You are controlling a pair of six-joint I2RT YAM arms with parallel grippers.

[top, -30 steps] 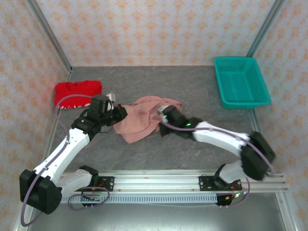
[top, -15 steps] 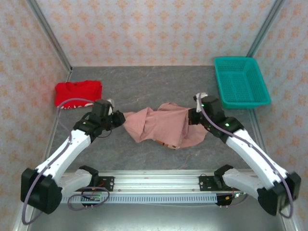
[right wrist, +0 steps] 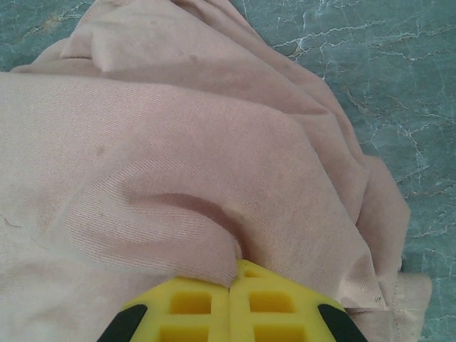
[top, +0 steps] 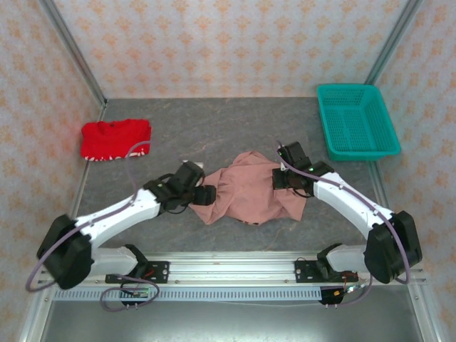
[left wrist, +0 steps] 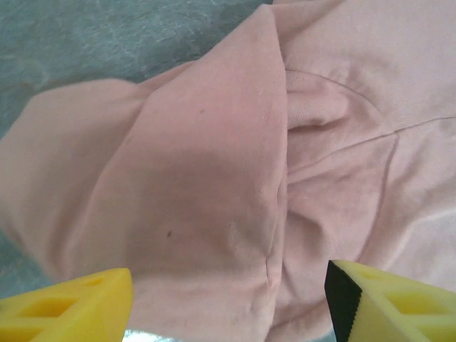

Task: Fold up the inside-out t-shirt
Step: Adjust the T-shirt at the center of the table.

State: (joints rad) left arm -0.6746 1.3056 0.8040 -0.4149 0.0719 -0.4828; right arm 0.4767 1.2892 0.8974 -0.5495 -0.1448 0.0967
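Note:
The inside-out t-shirt (top: 249, 191) lies crumpled in a salmon-pink heap at the middle of the grey table. My left gripper (top: 206, 196) is at the heap's left edge. In the left wrist view it (left wrist: 228, 299) is open, its yellow fingers (left wrist: 68, 306) wide apart over a folded flap of the t-shirt (left wrist: 214, 164), holding nothing. My right gripper (top: 282, 179) is at the heap's upper right. In the right wrist view it (right wrist: 235, 274) is shut, pinching a raised fold of the t-shirt (right wrist: 178, 164). A little dark print shows at the heap's near edge.
A bright red garment (top: 115, 138) lies bunched at the back left by the wall. A teal basket (top: 356, 121) stands at the back right. Bare grey table (top: 214, 128) lies behind the shirt, and the metal rail (top: 228, 271) runs along the near edge.
The left gripper has moved right and nearer, and now stands open at the shirt's left edge. The right gripper has moved right with its fold. The shirt is bunched narrower.

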